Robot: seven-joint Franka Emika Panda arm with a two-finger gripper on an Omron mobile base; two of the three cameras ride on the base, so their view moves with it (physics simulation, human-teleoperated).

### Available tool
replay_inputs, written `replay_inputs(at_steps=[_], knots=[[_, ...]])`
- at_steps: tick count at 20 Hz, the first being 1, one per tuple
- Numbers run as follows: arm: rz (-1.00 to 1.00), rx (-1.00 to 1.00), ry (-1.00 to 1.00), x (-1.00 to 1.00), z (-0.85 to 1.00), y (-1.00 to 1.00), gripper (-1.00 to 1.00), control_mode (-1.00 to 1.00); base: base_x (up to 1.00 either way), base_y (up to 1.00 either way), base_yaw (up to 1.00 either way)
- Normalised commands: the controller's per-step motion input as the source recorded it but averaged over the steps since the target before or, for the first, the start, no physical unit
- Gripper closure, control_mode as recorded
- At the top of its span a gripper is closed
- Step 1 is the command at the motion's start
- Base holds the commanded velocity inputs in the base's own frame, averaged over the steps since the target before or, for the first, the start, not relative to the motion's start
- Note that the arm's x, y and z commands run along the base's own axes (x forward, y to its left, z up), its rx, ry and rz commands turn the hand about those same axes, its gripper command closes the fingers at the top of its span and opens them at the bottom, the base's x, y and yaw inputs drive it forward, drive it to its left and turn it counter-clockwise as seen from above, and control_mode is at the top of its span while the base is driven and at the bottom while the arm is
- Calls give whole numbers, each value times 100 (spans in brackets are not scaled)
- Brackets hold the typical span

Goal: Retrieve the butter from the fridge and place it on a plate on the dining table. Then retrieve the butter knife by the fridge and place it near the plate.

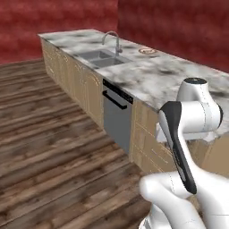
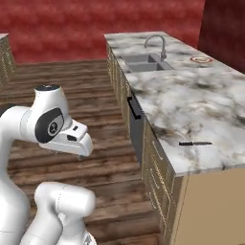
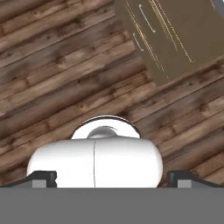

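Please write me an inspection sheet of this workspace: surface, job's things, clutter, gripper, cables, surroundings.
Surface: long white-grey marble dining table with a sunken grey sink and a curved tap.
Job's things: round red-rimmed plate to the right of the sink, nothing on it; slim dark butter knife flat near the near end. Butter and fridge: nothing seen.
Clutter: nothing seen.
Gripper: open, dark fingertips wide apart, pointing down at the floor, holding nothing.
Cables: nothing seen.
Surroundings: dark wooden plank floor, red walls, grey dishwasher front under the table.
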Motion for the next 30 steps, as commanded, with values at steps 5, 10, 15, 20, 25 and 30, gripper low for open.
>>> replay_inputs(at_steps=[5,10,15,20,25,30], knots=[[0,0,0,0,0,0,-100,100,28,30,-86],[0,0,0,0,0,0,-100,100,14,26,-87],[0,0,0,0,0,0,-100,100,4,37,-82],[0,0,0,0,0,0,-100,100,-39,41,-75],[0,0,0,0,0,0,-100,100,-57,61,-64],[0,0,0,0,0,0,-100,100,-8,96,-26]])
